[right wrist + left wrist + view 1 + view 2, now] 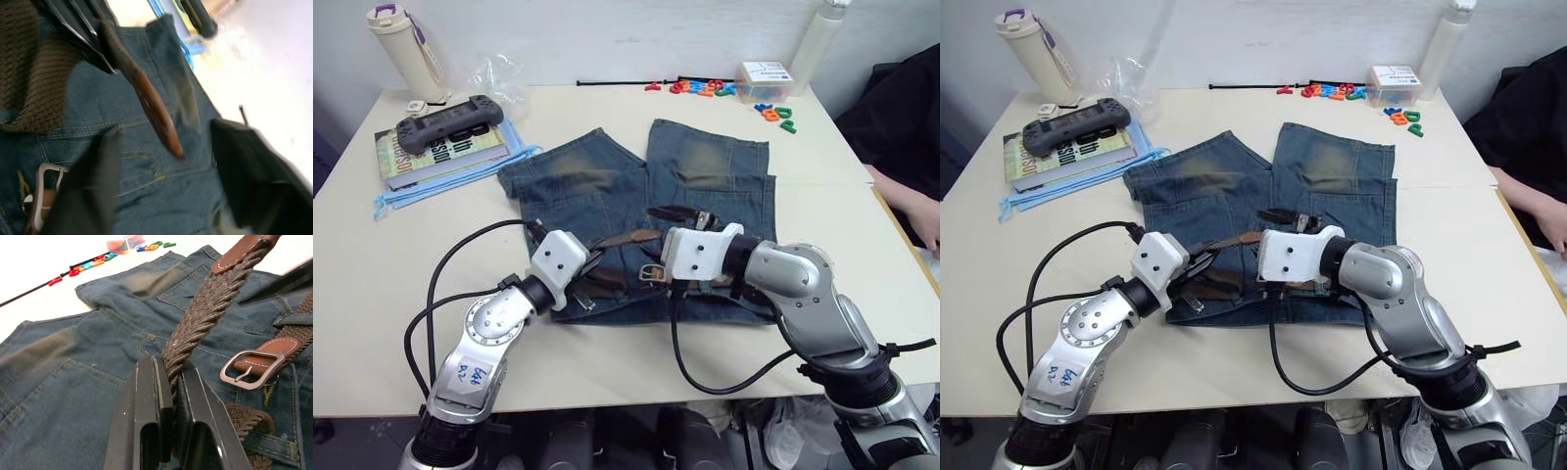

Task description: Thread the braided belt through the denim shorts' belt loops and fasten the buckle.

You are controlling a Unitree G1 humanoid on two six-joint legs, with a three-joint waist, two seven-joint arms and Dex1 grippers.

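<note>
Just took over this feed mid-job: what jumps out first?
The left hand is clamped on the braided belt, lifting its leather tip above the denim shorts mid-table. The right hand waits open beside that tip, and the buckle lies unfastened on the waistband.

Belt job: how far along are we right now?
Done: part of the braided belt lies along the waistband of the denim shorts; loop threading unclear. In hand: left gripper is clamped on the strap, its leather tip raised between the open right gripper fingers. Left: the buckle is unfastened.
</note>
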